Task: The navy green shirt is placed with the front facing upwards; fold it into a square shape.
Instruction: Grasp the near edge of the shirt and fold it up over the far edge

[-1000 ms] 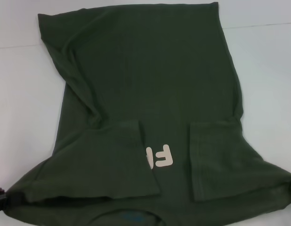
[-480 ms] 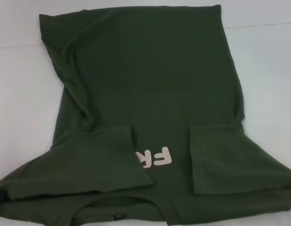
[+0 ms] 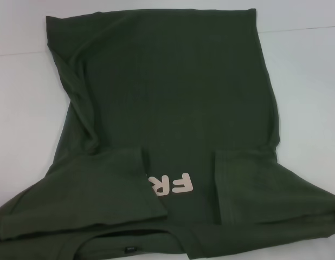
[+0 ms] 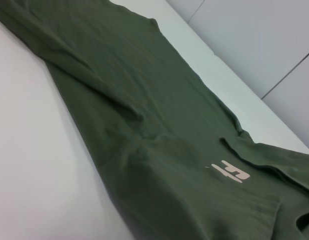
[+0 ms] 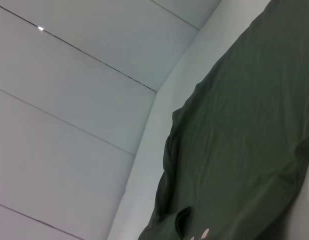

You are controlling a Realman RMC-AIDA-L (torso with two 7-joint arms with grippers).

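The navy green shirt [image 3: 173,103], soft matte cotton w/ rumpled creases, fills most of the frame on the white table [image 3: 308,70]; both sleeves folded inward, pink lettering [image 3: 170,186] lower center. Both my grippers are nearly closed.

The head camera looks forward and down from above the near edge of the white worktop [image 3: 311,81], close enough that the navy green shirt [image 3: 173,97] fills most of its picture. The left wrist camera sits low near the worktop's left side, looking along the cloth at a slant toward the far right corner, where panelled wall rises behind. The right wrist camera is lower and tilted upward, taking in mostly wall, with the cloth's edge running along one side. All three share the pale lettering [image 3: 170,186] on the shirt, seen again at [image 4: 229,171] and, barely, [image 5: 204,233]
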